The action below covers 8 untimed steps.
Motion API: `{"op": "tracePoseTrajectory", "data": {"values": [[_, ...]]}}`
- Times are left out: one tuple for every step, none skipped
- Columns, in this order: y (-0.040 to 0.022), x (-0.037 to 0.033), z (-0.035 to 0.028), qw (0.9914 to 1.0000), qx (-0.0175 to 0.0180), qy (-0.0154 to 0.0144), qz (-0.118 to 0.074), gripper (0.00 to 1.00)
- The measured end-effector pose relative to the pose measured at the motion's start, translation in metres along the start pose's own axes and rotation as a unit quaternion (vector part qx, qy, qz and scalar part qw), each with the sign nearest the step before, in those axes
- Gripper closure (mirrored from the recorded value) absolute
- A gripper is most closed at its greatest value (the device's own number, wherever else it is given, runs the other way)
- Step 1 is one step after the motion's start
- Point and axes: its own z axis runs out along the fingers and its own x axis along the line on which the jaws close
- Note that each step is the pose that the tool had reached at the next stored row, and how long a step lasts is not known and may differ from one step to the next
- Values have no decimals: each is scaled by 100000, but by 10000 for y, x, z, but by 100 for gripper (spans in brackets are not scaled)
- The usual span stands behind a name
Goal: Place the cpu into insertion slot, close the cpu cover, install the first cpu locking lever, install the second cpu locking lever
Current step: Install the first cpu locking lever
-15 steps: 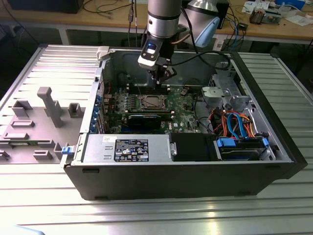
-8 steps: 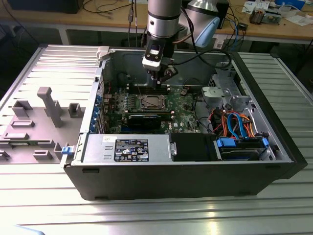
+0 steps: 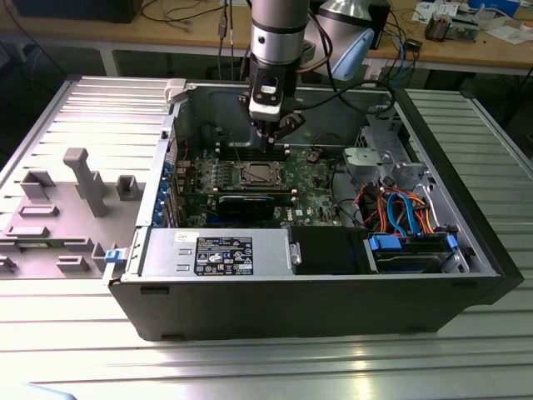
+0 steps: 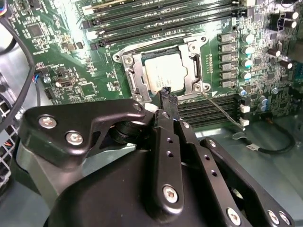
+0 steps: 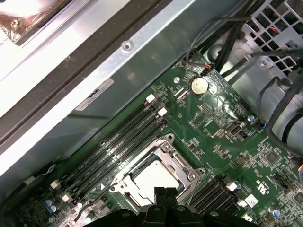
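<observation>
Exterior view's left: grey moulded fixture tray (image 3: pixel 62 204) on the ribbed metal bench (image 3: pixel 266 367), just beside the case.
Computer case (image 3: pixel 333 300): lies open in the middle of the bench, green motherboard (image 3: pixel 312 196) facing up.
Power supply (image 3: pixel 216 250): sits in the near part of the case, toward the exterior view's left.
Arm (image 3: pixel 279 33): reaches straight down into the case over the board's far side.
Pincer (image 3: pixel 271 140): clenched, with the fingertips pressed together and nothing between them in the first wrist view (image 5: pixel 165 194); hangs just above the board, close beside the insertion slot.
Insertion slot (image 3: pixel 241 173): mid-board, flanked by long black memory slots (image 5: pixel 118 142).
Cpu (image 4: pixel 163 71): seated in the insertion slot, dull silver top showing in both wrist views (image 5: pixel 151 177).
Cpu cover (image 4: pixel 187 71): lies flat around the cpu, framing it in its window.
Locking lever (image 4: pixel 222 108): thin metal rod angling out from a socket corner across the memory slots; swung open, not latched.
Exterior view's right: metal drive cage (image 3: pixel 383 154), with orange and blue cables (image 3: pixel 408 212) below it.
</observation>
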Motion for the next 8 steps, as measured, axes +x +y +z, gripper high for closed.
{"op": "tracePoseTrajectory", "data": {"values": [[0,0,0,99996,-1,-3,-925,89],[0,0,0,99984,0,-7,-1778,89],[1,1,0,99960,2,-12,-2842,89],[1,1,0,99957,0,-12,-2943,89],[1,0,0,99956,1,-15,-2980,89],[1,1,0,99956,1,-16,-2980,89],[1,1,0,99956,3,-15,-2982,89],[1,1,0,99953,2,-14,-3056,89]]}}
